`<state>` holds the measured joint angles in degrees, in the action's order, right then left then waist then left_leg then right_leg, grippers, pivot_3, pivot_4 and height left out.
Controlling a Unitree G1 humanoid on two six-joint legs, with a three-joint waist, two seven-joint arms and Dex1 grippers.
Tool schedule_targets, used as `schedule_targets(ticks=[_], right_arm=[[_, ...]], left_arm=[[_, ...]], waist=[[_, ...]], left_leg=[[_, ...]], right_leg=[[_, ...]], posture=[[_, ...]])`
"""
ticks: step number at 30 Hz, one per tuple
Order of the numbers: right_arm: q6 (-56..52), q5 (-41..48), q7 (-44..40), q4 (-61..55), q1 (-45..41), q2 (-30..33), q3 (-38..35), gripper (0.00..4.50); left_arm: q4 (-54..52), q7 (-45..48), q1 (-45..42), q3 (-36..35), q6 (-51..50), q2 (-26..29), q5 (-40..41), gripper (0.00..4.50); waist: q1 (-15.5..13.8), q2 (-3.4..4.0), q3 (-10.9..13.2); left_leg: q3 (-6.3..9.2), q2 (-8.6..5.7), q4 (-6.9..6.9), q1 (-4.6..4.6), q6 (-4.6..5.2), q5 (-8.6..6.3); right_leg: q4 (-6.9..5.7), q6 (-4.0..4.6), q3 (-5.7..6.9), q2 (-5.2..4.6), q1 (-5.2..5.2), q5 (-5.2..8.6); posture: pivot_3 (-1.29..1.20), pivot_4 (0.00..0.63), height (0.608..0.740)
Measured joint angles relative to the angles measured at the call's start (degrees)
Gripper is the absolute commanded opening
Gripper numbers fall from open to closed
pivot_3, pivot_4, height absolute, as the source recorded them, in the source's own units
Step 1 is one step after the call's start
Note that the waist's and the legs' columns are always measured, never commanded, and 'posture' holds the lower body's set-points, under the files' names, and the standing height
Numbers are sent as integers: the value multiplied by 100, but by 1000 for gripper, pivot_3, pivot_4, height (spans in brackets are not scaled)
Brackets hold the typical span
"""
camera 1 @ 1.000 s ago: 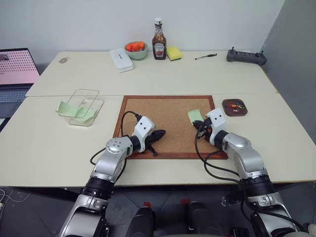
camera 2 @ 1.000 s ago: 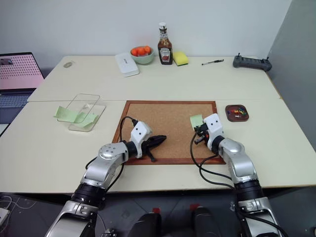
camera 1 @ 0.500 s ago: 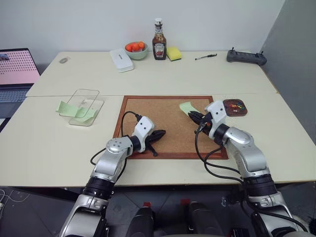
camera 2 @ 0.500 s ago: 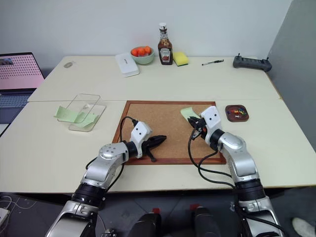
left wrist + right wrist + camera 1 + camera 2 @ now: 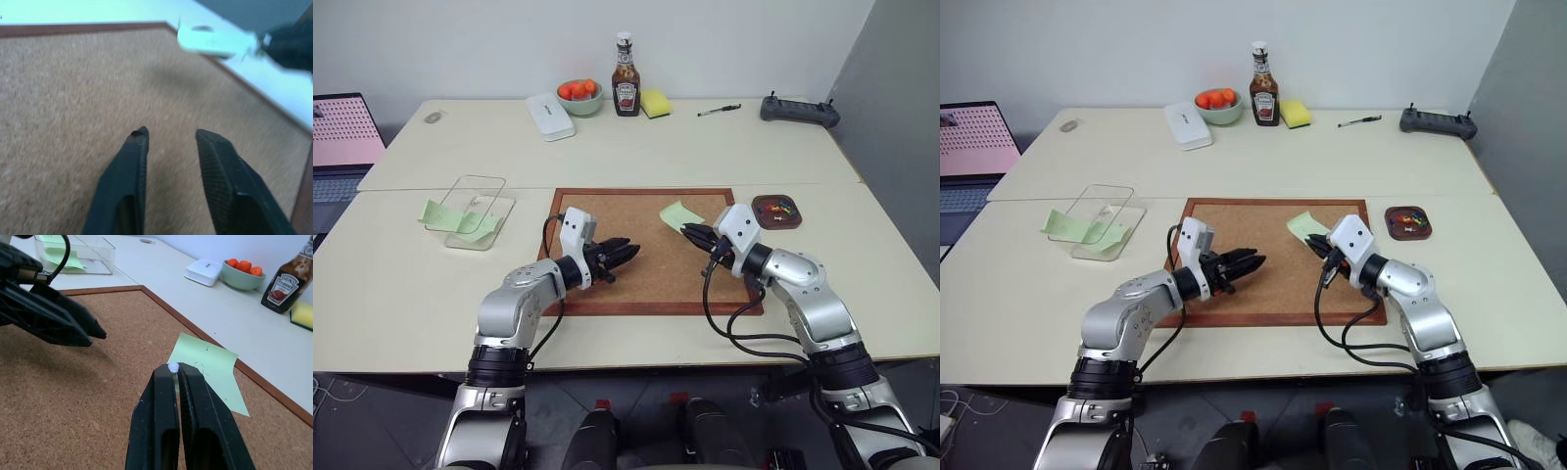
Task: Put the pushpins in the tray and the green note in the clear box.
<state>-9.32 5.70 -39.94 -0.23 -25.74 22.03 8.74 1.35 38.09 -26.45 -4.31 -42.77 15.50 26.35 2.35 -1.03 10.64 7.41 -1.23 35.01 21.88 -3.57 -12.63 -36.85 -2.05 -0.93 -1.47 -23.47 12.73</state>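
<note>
Right gripper (image 5: 693,232) clenched on the near edge of a green note (image 5: 680,214), which sticks out above the corkboard (image 5: 646,284), right half; a small white pin head (image 5: 172,367) shows right at the fingertips. Left gripper (image 5: 625,254) hangs over the left half of the corkboard, fingers parted with a gap between them, nothing in it. The two grippers point toward each other, well apart. Tray (image 5: 778,211) sits just right of the corkboard's far right corner, coloured pushpins (image 5: 783,207) inside. Clear box (image 5: 470,211) is left of the corkboard, with more green notes (image 5: 438,211) in and beside it. Far edge of the table (image 5: 724,147): white case (image 5: 552,117), bowl of oranges (image 5: 581,96), ketchup bottle (image 5: 626,76), yellow sponge (image 5: 656,103), pen (image 5: 719,111), black controller (image 5: 800,110). Laptop (image 5: 340,137) at far left.
</note>
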Motion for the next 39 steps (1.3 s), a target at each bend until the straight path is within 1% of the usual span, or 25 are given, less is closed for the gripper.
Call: schedule_targets(ticks=[2,3,4,8,12,21,23,25,26,30,31,37,38,39], right_arm=[[72,-11,-17,24,-33,0,38,0],[127,-22,-33,40,-49,-1,62,0],[154,-41,-49,44,-59,-1,66,0],[244,-53,-88,45,-103,-3,151,0],[249,-54,-103,41,-205,-27,171,0],[234,-55,-92,-16,-227,-60,190,0],[221,-55,-82,-52,-227,-64,192,0],[213,-55,-75,-91,-230,-71,197,0],[207,-55,-72,-102,-234,-79,204,0],[163,-54,-62,-126,-239,-86,213,0],[143,-54,-57,-127,-239,-86,213,0],[113,-52,-32,-171,-239,-91,213,0],[113,-51,-19,-188,-243,-98,213,0],[112,-50,-5,-193,-250,-108,213,0]], left_arm=[[-137,-256,-81,-200,-365,-220,289,2935],[-207,-411,-162,-303,-572,-358,488,3188],[-243,-557,-209,-424,-703,-497,625,3271],[-199,-1131,-487,-789,-924,-1036,1019,3990],[246,-1393,-752,-971,-999,-1331,1232,3990],[1078,-1601,-1195,-1137,-920,-1683,1405,3990],[1233,-1608,-1288,-1205,-900,-1758,1468,3647],[1365,-1611,-1353,-1301,-880,-1823,1573,3479],[1428,-1611,-1389,-1323,-864,-1833,1620,3156],[1553,-1613,-1455,-1519,-841,-1918,1881,2437],[1579,-1613,-1472,-1557,-849,-1917,1952,2143],[1618,-1591,-1476,-1629,-1008,-1886,2242,933],[1618,-1561,-1475,-1618,-1060,-1864,2267,870],[1617,-1523,-1470,-1605,-1078,-1847,2276,676]], waist=[[-2,-4,2],[-4,-5,3],[-6,-6,4],[-14,-9,5],[-19,-9,5],[-41,-10,6],[-42,-10,6],[-42,-10,6],[-42,-10,6],[-42,-10,6],[-42,-10,6],[-41,-10,6],[-41,-10,6],[-40,-10,6]], left_leg=[[1,0,0,0,0,0],[0,0,0,0,-1,0],[0,0,0,0,-1,0],[-1,0,1,0,-2,0],[-3,-1,1,0,-3,1],[-4,-3,1,1,-3,0],[-4,-4,1,1,-3,1],[-4,-3,1,1,-4,1],[-4,-3,1,1,-4,1],[-4,-3,1,1,-4,1],[-4,-3,1,1,-4,1],[-4,-3,1,1,-4,1],[-4,-3,1,0,-4,1],[-4,-3,1,0,-4,1]], right_leg=[[0,0,0,0,0,0],[0,0,0,0,0,0],[0,0,0,0,0,0],[0,0,-1,0,0,0],[0,0,-1,0,0,0],[1,-1,-3,-1,0,-1],[2,-1,-3,-1,0,0],[2,-1,-3,-1,0,0],[2,-1,-3,-1,0,0],[1,-1,-3,-1,0,0],[2,-1,-3,-1,0,0],[1,-1,-4,-1,0,0],[1,-1,-3,0,0,0],[1,-1,-3,0,0,0]], posture=[[0,150,740],[0,150,740],[0,150,740],[0,150,740],[0,150,740],[0,150,740],[0,150,740],[0,150,740],[0,150,740],[0,150,740],[0,150,740],[0,150,740],[0,150,740],[0,150,740]])
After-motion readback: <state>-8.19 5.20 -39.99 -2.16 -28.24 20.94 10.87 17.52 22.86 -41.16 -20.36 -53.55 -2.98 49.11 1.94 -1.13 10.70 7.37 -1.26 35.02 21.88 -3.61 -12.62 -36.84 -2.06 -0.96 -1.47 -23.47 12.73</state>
